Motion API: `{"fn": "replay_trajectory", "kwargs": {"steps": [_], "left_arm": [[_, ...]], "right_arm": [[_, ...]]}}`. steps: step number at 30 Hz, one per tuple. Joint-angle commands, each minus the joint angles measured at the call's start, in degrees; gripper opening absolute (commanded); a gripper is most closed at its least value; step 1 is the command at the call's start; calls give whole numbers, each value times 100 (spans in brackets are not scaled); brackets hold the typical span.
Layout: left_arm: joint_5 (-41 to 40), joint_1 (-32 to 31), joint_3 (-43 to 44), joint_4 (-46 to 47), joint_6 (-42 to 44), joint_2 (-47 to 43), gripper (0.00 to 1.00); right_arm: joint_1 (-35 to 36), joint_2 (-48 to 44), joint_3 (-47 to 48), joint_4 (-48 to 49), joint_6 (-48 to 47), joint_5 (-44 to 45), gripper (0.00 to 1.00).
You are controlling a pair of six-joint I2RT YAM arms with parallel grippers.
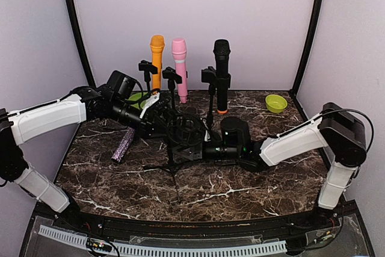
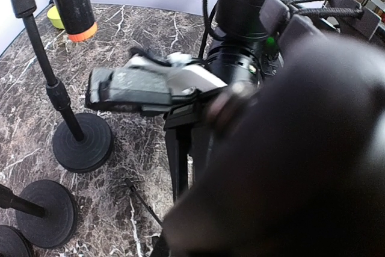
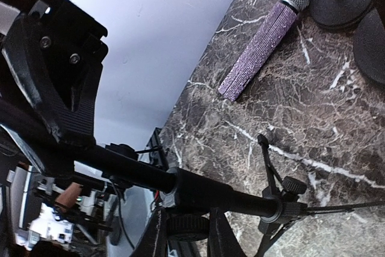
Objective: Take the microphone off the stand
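We see right jaws clamped on the stand (image 3: 198,188), left jaws shut near them, hold unclear; a mic (image 3: 258,43) lies on the bench (image 1: 240,191) beyond both, perhaps already removed

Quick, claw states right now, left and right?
Left claw: closed; what it grips cannot be told.
Right claw: closed on the tripod stand pole.

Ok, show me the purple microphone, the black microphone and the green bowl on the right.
purple microphone (image 3: 258,49), right wrist view, middle of its handle.
black microphone (image 1: 222,85), top view, middle of its body.
green bowl (image 1: 276,105), top view, its front wall.
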Motion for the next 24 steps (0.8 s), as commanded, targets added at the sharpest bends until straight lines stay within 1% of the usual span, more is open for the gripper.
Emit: {"fn": "replay_trajectory", "kwargs": {"steps": [1, 4, 7, 8, 9, 10, 11, 13, 14, 16, 17, 19, 22, 24], "left_arm": [[147, -69, -142, -334, -84, -248, 13], [136, -71, -162, -342, -82, -267, 14], [128, -71, -179, -390, -68, -280, 16], [127, -70, -187, -400, -56, -288, 18], [114, -71, -189, -433, -43, -295, 20], [109, -66, -192, -467, -22, -304, 27], [104, -71, -188, -515, -13, -313, 36], [91, -66, -190, -653, 39, -336, 49], [66, -70, -196, -721, 61, -360, 56], [71, -66, -206, -872, 136, -406, 70], [61, -70, -215, -944, 170, -432, 73], [21, -69, -208, -1051, 210, -470, 75], [-92, -62, -214, -1153, 226, -519, 76], [-102, -55, -236, -1212, 204, -554, 76]], "right_arm": [[297, -350, 21, -622, -1348, 1129, 0], [443, -382, -29, -643, -1775, 1477, 0], [558, -382, -39, -683, -2059, 1853, 6], [577, -386, -41, -706, -2090, 1971, 10], [580, -401, -64, -703, -2087, 2060, 20], [581, -430, -110, -656, -2073, 2119, 30], [581, -473, -185, -574, -2036, 2156, 37], [567, -597, -349, -380, -1913, 2117, 49], [541, -654, -407, -330, -1828, 2041, 58], [450, -742, -559, -203, -1583, 1647, 65], [399, -750, -636, -102, -1395, 1405, 68], [305, -737, -752, 126, -1010, 957, 69], [245, -632, -809, 457, -429, 464, 69], [192, -456, -751, 590, -37, 180, 67]]}}
